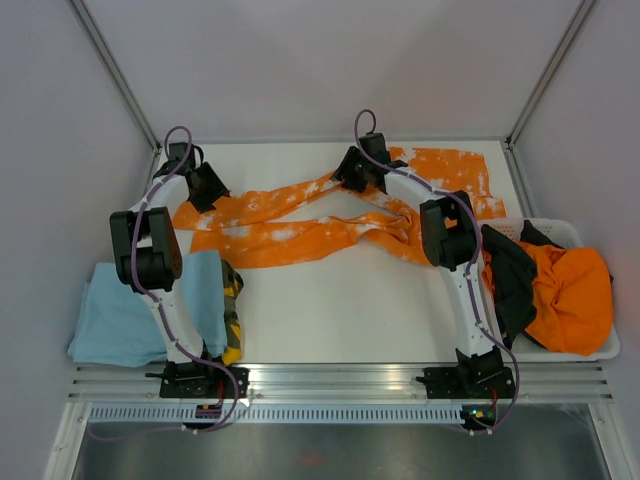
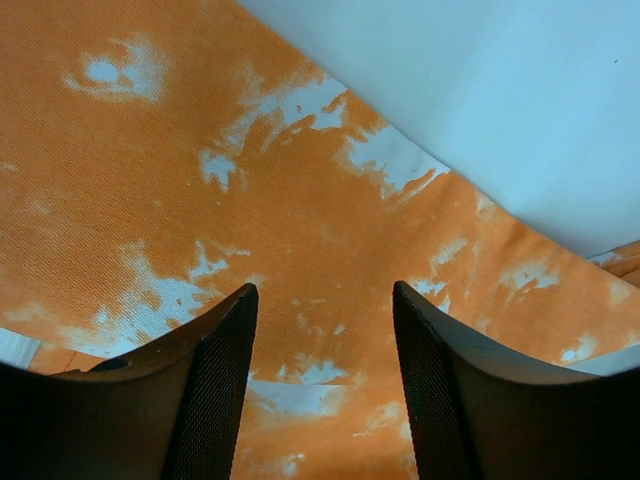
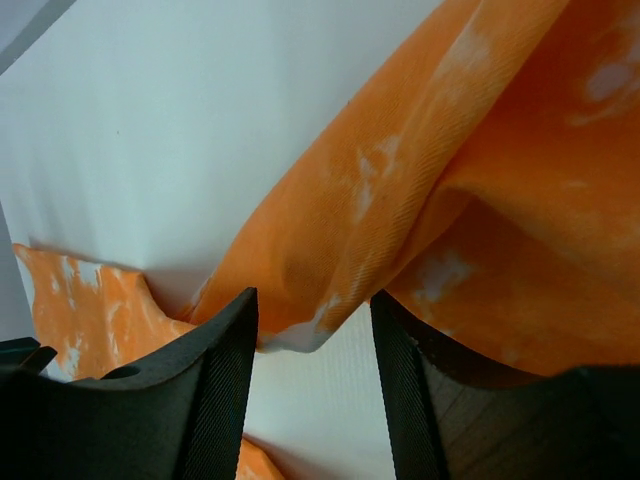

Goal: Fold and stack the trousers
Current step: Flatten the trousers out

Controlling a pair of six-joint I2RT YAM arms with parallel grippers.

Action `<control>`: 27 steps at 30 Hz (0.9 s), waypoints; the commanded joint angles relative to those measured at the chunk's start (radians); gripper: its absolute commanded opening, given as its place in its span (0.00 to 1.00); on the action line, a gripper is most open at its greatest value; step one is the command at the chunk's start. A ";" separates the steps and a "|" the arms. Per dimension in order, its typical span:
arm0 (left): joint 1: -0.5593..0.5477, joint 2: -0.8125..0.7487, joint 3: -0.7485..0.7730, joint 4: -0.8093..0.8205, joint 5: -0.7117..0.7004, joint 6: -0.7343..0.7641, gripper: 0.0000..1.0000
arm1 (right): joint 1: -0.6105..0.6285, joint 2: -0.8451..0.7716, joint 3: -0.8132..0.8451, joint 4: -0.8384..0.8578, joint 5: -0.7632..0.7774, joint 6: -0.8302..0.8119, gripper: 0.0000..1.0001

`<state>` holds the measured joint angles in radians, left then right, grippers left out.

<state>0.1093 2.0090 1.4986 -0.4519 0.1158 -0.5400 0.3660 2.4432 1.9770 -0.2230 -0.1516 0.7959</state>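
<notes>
Soft, light and floppy, the trousers (image 1: 300,225) lie spread on the desk (image 1: 350,310), flat beneath the open left gripper (image 2: 325,290) and bunched in a raised fold just ahead of the open right gripper (image 3: 312,300), so pinching the hem and waistband edges looks safest.

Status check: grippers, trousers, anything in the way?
Left gripper open over the trousers. Right gripper open, also at the trousers. Trousers unfolded, legs twisted. Nothing lying on them.
</notes>
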 commanded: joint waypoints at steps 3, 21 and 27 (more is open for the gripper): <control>0.001 -0.064 -0.008 0.035 0.019 -0.020 0.62 | 0.036 -0.059 -0.035 0.051 -0.043 0.104 0.54; 0.001 -0.081 -0.034 0.042 0.010 -0.014 0.62 | 0.039 -0.145 -0.116 0.103 -0.040 0.241 0.53; 0.001 -0.073 -0.035 0.047 0.018 -0.018 0.62 | 0.040 -0.112 -0.101 0.108 -0.020 0.253 0.47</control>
<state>0.1097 1.9808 1.4700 -0.4385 0.1158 -0.5411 0.4004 2.3642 1.8587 -0.1448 -0.1829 1.0233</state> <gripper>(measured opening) 0.623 0.479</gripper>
